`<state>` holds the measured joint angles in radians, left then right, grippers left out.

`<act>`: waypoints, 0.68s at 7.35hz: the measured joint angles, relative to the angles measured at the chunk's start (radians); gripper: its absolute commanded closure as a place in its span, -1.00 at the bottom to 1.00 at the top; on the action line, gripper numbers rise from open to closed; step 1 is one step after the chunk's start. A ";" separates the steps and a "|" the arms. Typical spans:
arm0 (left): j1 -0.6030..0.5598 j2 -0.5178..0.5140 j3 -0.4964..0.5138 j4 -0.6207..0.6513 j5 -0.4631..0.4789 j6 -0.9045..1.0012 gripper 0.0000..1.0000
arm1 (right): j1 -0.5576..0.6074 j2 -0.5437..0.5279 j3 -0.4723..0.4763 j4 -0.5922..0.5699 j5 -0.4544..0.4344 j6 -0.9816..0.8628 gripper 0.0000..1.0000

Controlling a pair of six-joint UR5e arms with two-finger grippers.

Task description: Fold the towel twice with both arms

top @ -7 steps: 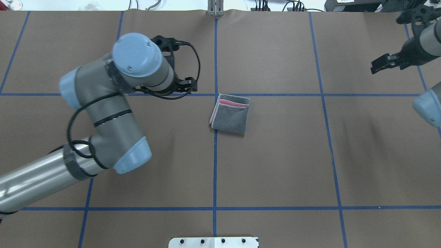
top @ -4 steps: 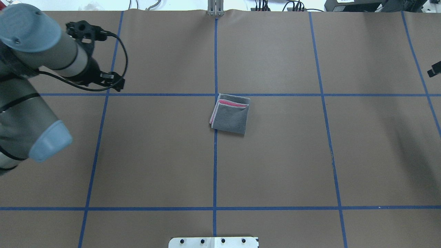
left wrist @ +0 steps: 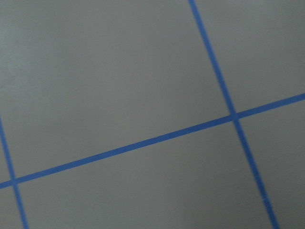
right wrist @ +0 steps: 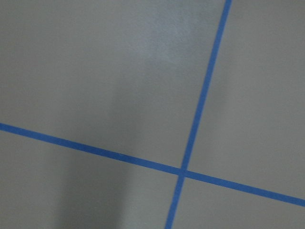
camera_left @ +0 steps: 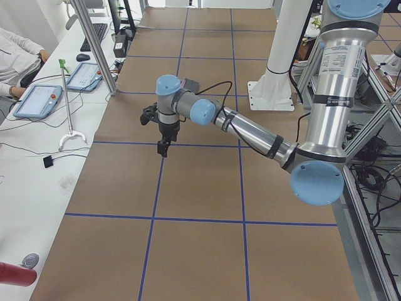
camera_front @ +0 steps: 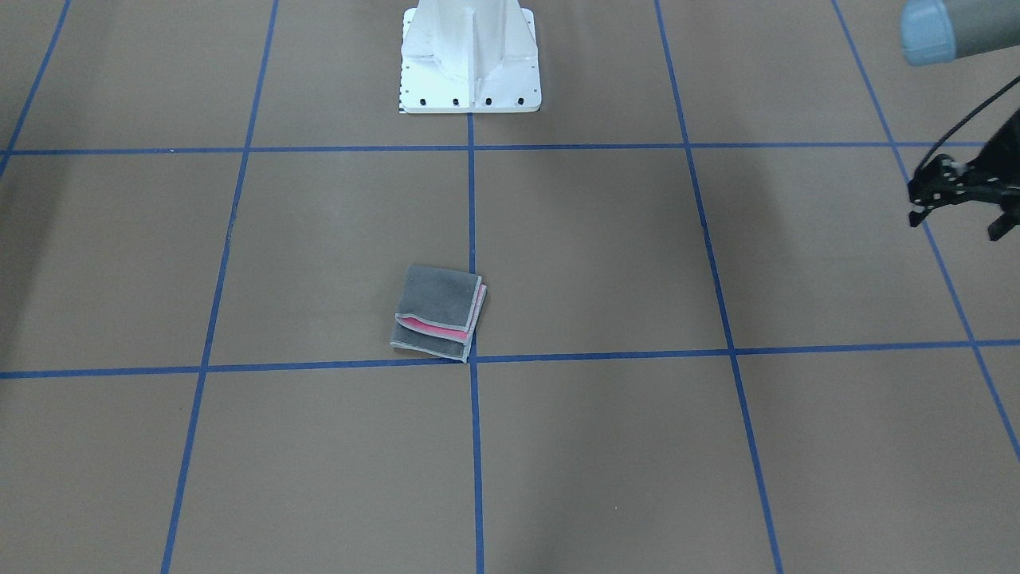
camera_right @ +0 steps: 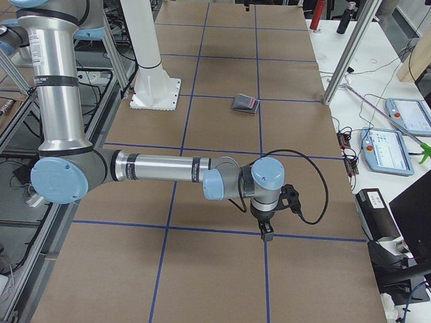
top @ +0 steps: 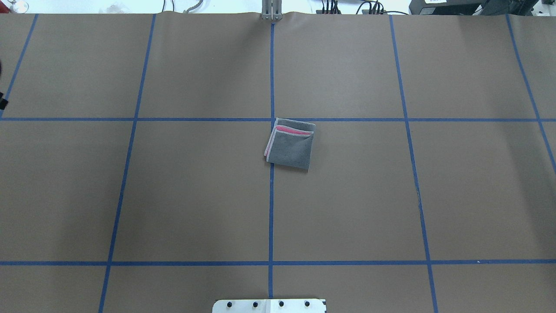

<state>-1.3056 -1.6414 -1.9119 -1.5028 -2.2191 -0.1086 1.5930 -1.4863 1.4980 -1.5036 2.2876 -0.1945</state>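
The towel (top: 290,145) lies folded into a small square near the table's middle, dark grey on top with a pink strip showing along its far edge; it also shows in the front view (camera_front: 438,312) and the right side view (camera_right: 245,103). Neither gripper touches it. My left gripper (camera_front: 1000,227) hangs at the table's left end, far from the towel, and points down (camera_left: 162,149); it is open. My right gripper (camera_right: 267,235) points down over the right end, and its state cannot be judged. Both wrist views show only brown table and blue tape lines.
The white pedestal (camera_front: 470,64) stands at the robot's side of the table. A bench along the far side carries tablets (camera_left: 39,100) (camera_right: 386,149), cables and metal posts (camera_right: 350,54). A person's sleeve (camera_left: 15,50) rests at this bench.
Both arms have swung outward and left the overhead view, the left one to the left, the right one to the right. The towel has not moved.
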 measured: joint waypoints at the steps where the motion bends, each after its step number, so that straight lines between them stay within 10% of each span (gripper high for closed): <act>1: -0.075 0.035 0.026 0.014 -0.030 0.093 -1.00 | 0.019 0.033 0.005 -0.088 -0.003 -0.047 -1.00; 5: -0.254 0.158 0.089 0.056 -0.098 0.304 -1.00 | 0.019 0.095 0.000 -0.198 -0.005 -0.061 -1.00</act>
<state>-1.5600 -1.4835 -1.8224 -1.4471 -2.3171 0.1953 1.6124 -1.3910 1.4979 -1.7018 2.2823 -0.2559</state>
